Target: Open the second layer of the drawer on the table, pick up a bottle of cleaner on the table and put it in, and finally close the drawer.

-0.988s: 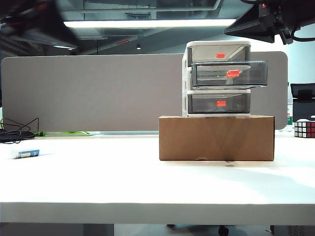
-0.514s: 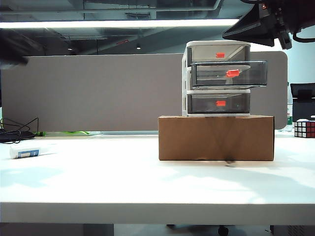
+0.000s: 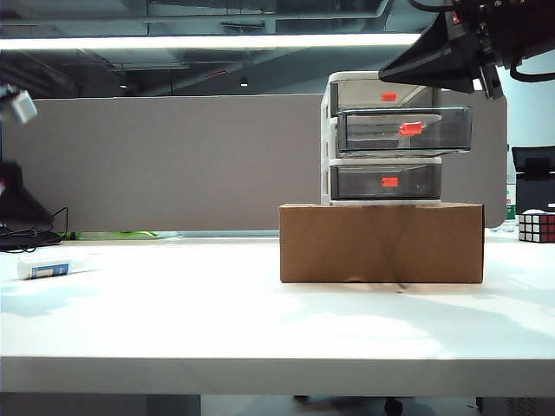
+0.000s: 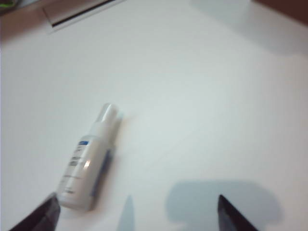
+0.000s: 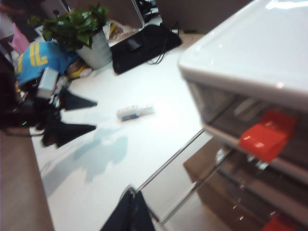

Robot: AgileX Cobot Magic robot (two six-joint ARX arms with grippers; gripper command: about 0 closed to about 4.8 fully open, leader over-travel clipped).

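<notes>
Both end effectors [image 4: 137, 211] [image 5: 130, 211] over table [image 3: 260, 321]

The left tool [image 4: 137, 214] has swung down near the bottle of cleaner [image 4: 89, 161], jaws spread.

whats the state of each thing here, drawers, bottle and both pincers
second layer of the drawer: pulled out, nothing visible inside
top drawer: closed
bottom drawer: closed
bottle of cleaner: lying on its side on the table, not held
left pincer: open, above the bottle
right pincer: shut, empty, raised by the drawer unit
</notes>
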